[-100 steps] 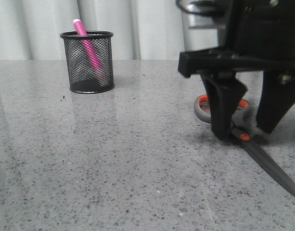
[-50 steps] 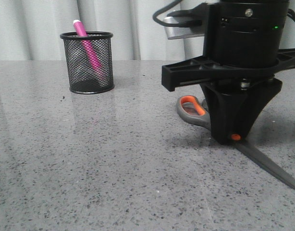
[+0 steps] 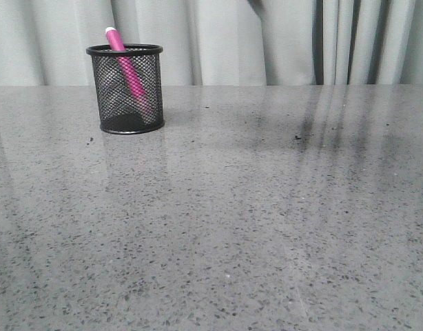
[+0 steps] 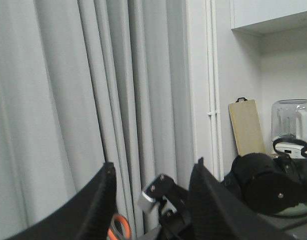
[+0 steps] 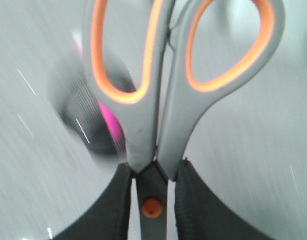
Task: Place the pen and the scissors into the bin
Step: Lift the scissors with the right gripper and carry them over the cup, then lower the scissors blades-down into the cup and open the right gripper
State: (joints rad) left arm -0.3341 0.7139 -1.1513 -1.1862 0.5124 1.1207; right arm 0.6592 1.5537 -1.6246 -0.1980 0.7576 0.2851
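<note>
**Right wrist view: scissors in the grip**

Right gripper (image 5: 152, 192) is clamped on the scissors (image 5: 163, 90) at the pivot — handles pointing away from it. Beyond, blurred, sits the bin (image 3: 125, 88) on the table (image 3: 253, 221), pen (image 3: 127, 65) leaning inside. Left gripper (image 4: 151, 200) — fingers apart, holding nothing, facing curtains (image 4: 93, 90).

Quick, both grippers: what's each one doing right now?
Left gripper: open, holding nothing.
Right gripper: shut on the scissors near the pivot.
</note>
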